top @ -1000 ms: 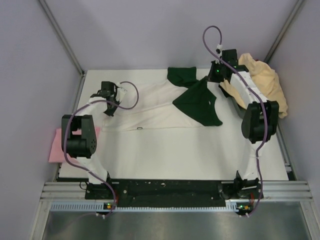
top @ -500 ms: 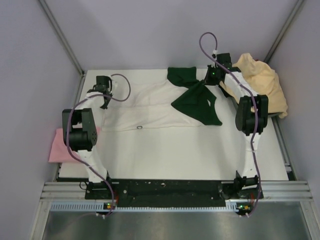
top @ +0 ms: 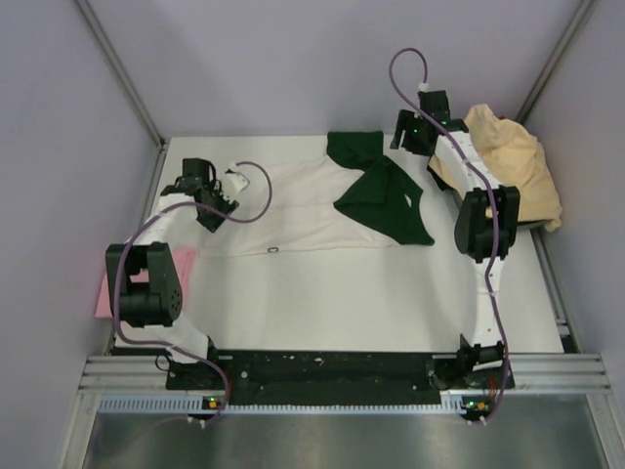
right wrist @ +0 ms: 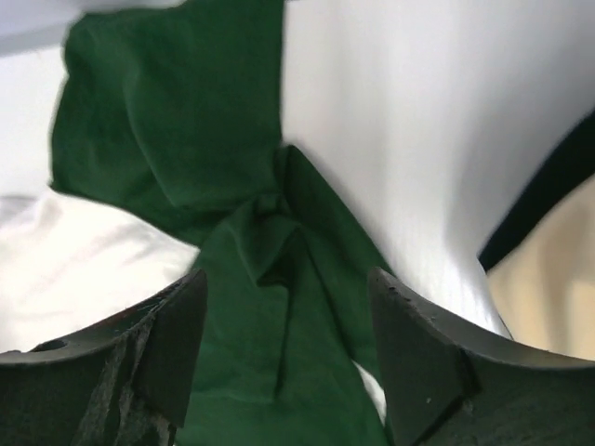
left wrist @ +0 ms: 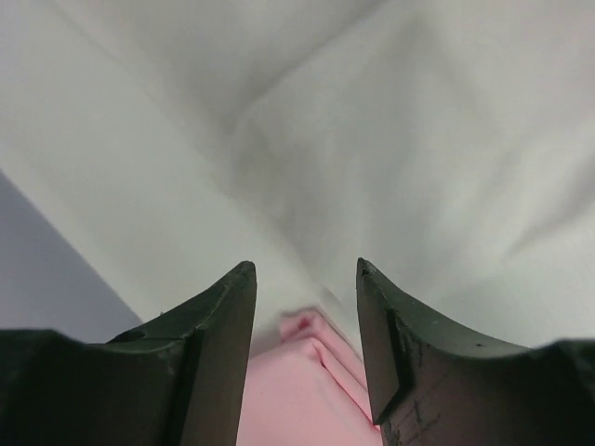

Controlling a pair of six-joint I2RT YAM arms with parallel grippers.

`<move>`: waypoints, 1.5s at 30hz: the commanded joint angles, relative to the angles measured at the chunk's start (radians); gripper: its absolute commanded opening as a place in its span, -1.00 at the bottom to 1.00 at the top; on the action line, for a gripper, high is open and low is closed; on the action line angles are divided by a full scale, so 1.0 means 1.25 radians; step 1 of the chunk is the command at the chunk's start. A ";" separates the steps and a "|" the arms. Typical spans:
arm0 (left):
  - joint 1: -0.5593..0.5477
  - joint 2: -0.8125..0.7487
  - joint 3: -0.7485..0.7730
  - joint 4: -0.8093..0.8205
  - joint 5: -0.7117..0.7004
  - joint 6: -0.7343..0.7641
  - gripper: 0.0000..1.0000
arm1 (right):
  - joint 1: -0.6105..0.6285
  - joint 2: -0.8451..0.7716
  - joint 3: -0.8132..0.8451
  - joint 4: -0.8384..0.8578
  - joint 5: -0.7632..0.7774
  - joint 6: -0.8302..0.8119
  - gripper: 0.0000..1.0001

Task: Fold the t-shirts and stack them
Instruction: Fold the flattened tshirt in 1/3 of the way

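Observation:
A white t-shirt (top: 283, 205) lies spread flat across the back of the table, its dark green sleeves (top: 386, 200) bunched at the right end. My left gripper (top: 213, 207) hovers open over the shirt's left end, holding nothing. In the left wrist view its fingers (left wrist: 223, 325) frame a pink t-shirt (left wrist: 307, 390) beyond the white cloth (left wrist: 418, 167). My right gripper (top: 399, 135) hangs open just above the green cloth (right wrist: 186, 139), apart from it. A pale yellow-tan t-shirt (top: 513, 161) is heaped at the back right.
The pink t-shirt (top: 105, 285) hangs over the table's left edge beside the left arm's elbow. A dark container edge (right wrist: 544, 200) shows under the yellow-tan heap (right wrist: 558, 288). Grey walls close in on three sides.
Both grippers have opened and let go of the white shirt. The left one has risen a little, and the right one has drawn back from the green sleeve.

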 commanded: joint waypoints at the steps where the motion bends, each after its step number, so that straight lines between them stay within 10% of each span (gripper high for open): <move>1: 0.000 -0.093 -0.107 -0.080 0.114 0.187 0.07 | 0.029 -0.132 -0.038 -0.137 0.127 -0.122 0.38; 7: -0.003 -0.089 -0.182 -0.044 0.081 0.241 0.18 | 0.025 -0.388 -0.458 -0.131 0.227 -0.138 0.40; 15: -0.018 -0.011 -0.186 -0.004 0.015 0.237 0.18 | -0.037 -0.497 -0.807 0.033 -0.001 -0.093 0.33; 18: -0.018 -0.001 -0.202 0.026 0.004 0.231 0.03 | -0.049 -0.488 -0.847 0.102 -0.044 -0.074 0.31; 23: -0.018 -0.016 -0.203 0.032 0.016 0.198 -1.00 | -0.071 -0.431 -0.880 0.169 -0.064 -0.046 -0.19; 29: -0.018 -0.067 -0.220 0.069 -0.011 0.187 -1.00 | -0.117 -0.497 -0.936 0.204 -0.058 -0.034 -0.97; 45: -0.017 -0.287 -0.247 -0.211 -0.034 0.213 -1.00 | -0.117 -0.911 -1.036 -0.195 -0.098 0.058 -1.00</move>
